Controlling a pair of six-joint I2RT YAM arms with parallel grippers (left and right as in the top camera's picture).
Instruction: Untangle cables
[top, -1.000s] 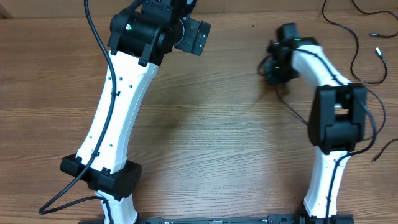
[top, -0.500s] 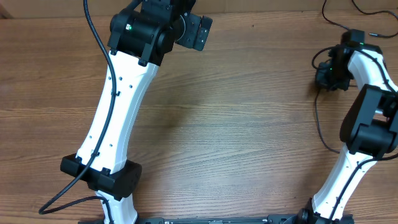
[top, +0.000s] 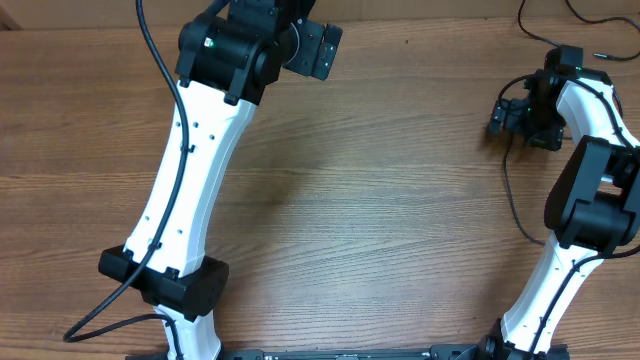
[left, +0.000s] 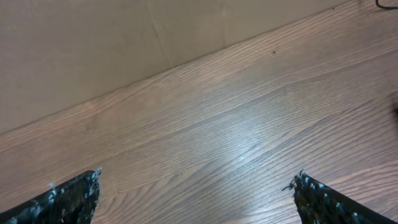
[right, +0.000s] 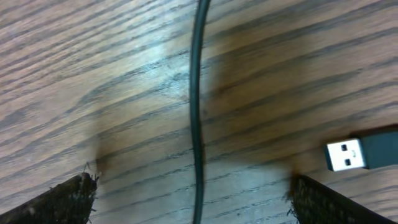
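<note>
Since the earlier frame the right arm (top: 585, 195) had been swung from mid-desk out to the right side, and the right fingers (right: 62, 202), shut a second ago, had been spread wide. The left arm (top: 190, 170) had not been moved, and the left fingers (left: 68, 199) had been kept wide apart with nothing between them. In the right wrist view, one thin black cable (right: 198, 124) was seen lying on the desk (top: 380, 200), running straight up the frame between the two spread fingers and touched by neither. A silver-tipped USB plug (right: 344, 154) was seen flat on the wood just beyond the tip of the right-hand finger, apart from that cable. From overhead the same cable (top: 507, 190) was traced from under the right fingers toward the near edge, curving in beside the right arm. More cables (top: 548, 42) were seen looped in the far right corner of the desk, with small plug ends scattered close by, well apart from the left arm. The rest of the tangle was partly hidden behind the right arm, so whether crossings remained could not be told. In the left wrist view bare wood grain, a tan panel (left: 124, 43) along the far edge and a bit of black cable at the top right corner were shown.
</note>
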